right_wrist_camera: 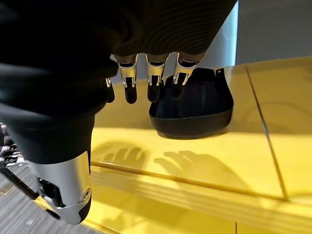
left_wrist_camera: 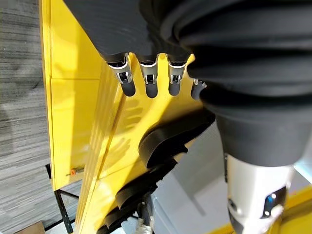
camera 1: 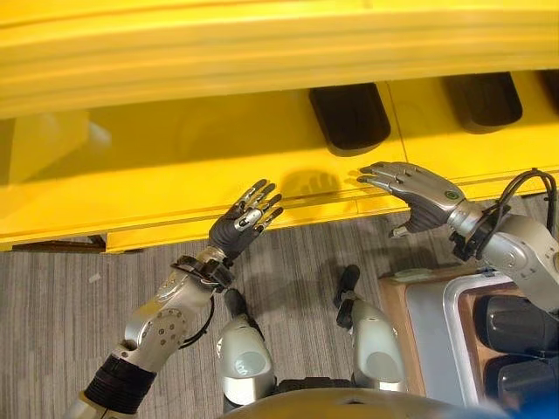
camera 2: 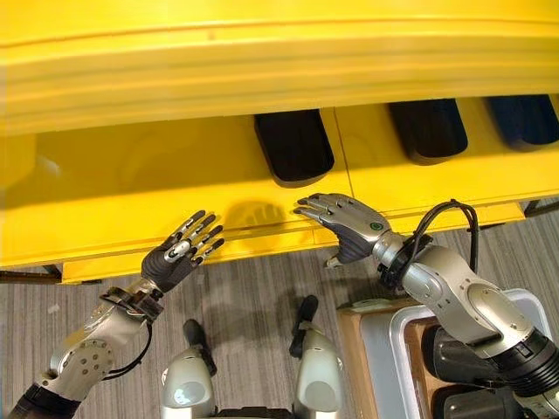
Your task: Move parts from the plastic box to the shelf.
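The main risk from here looks like a clumsy return to the box [camera 1: 454,301]: the right hand [camera 1: 417,194] hangs just over the front lip of the shelf [camera 1: 175,166], and a fast swing back and down could clip that edge or knock the box's rim, jolting the dark parts [camera 1: 517,325] left inside. A reach too far forward could also nudge the nearest part [camera 1: 349,115] already lying on the shelf, just beyond the fingertips. Both hands are released and hold nothing. The right hand is palm down, fingers straight and spread, its wrist bent back toward the box at the robot's lower right. The left hand [camera 1: 246,218] sits at the shelf's front edge further left, fingers extended and slightly fanned, pointing toward the shelf, well apart from any part. More dark parts [camera 2: 428,127] lie along the shelf to the right; others wait in the box.
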You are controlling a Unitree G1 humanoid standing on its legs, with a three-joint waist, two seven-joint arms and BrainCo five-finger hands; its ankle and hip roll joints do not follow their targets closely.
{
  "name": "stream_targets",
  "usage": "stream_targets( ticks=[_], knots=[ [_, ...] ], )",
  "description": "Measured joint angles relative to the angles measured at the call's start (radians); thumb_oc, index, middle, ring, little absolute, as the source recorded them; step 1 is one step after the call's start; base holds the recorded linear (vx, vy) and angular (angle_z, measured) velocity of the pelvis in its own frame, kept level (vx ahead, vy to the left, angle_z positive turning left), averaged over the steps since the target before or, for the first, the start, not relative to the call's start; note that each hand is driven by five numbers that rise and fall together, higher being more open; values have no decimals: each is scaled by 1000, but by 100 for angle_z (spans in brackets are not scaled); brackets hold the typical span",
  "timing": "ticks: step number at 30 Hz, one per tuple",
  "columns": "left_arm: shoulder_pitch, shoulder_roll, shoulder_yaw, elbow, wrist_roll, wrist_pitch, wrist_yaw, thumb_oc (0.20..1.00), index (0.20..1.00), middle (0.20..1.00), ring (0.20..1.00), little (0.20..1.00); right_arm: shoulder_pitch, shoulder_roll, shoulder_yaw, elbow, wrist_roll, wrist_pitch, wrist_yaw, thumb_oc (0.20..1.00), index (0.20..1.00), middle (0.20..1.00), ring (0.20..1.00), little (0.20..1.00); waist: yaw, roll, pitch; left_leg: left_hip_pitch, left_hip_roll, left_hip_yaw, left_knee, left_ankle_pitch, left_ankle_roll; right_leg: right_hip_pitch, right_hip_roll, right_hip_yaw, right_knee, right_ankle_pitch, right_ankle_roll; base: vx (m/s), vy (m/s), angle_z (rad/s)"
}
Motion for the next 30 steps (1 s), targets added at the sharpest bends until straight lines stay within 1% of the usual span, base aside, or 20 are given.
stream_targets(
  ticks=[4, 7, 10, 12, 17, 22, 25, 30],
  knots=[
    [-5, 1, 1, 1, 0, 26, -4, 1000, 1000, 1000, 1000, 1000, -66, -2, 70, 11, 4, 8, 34, 1000, 1000, 1000, 1000, 1000, 14, 3, 2, -11, 0, -14, 3, 0, 0, 1, -3, -11, 0, 0, 0, 7, -15, 5],
    [-11, 1, 2, 1, 0, 35, -4, 1000, 1000, 1000, 1000, 1000, -90, -2, 93, 36, 3, 11, 57, 1000, 1000, 1000, 1000, 1000, 21, 5, 3, -19, 0, -18, 4, 1, 0, -2, -5, -18, 0, 0, 0, 13, -22, 8],
    [-7, 1, 6, 1, 0, 50, -5, 1000, 1000, 1000, 1000, 1000, -135, -2, 138, 55, 3, 42, 103, 1000, 1000, 1000, 1000, 1000, 27, 7, 6, -25, -1, -20, 4, 1, 0, -2, -9, -25, 0, -1, 2, 20, -17, 7],
    [-8, 1, 7, 1, 0, 56, -6, 1000, 1000, 1000, 1000, 1000, -143, -2, 157, 65, 3, 55, 117, 1000, 1000, 1000, 1000, 1000, 31, 9, 8, -28, -2, -23, 4, 1, 0, -2, -10, -28, 0, -2, 3, 16, -17, 5],
    [-9, 1, 12, 1, 0, 57, -12, 1000, 1000, 1000, 1000, 1000, -143, -3, 159, 71, 3, 85, 150, 1000, 1000, 1000, 1000, 1000, 38, 11, 24, -30, -2, -26, 4, 1, 0, -2, -11, -32, 1, -3, 4, 1, -3, 1],
    [-15, 2, 17, 1, 0, 59, -24, 1000, 1000, 1000, 1000, 1000, -142, -3, 160, 89, 4, 114, 142, 1000, 1000, 1000, 1000, 1000, 41, 10, 37, -31, -3, -27, 5, 1, 0, -2, -13, -32, 3, -3, 4, 0, 0, 0],
    [-19, 2, 18, 1, 1, 76, -25, 1000, 1000, 1000, 1000, 1000, -143, -2, 160, 96, 33, 129, 145, 1000, 1000, 1000, 1000, 1000, 41, 9, 41, -32, -3, -28, 5, 1, 0, -2, -14, -34, 3, -3, 4, 0, 0, 0],
    [-26, 2, 21, 1, 1, 81, -24, 1000, 1000, 1000, 1000, 1000, -154, -2, 163, 123, 59, 161, 154, 1000, 1000, 1000, 1000, 1000, 42, 9, 41, -33, -3, -29, 5, 1, 0, -2, -15, -37, 3, -3, 4, 0, 0, 0]
  ],
)
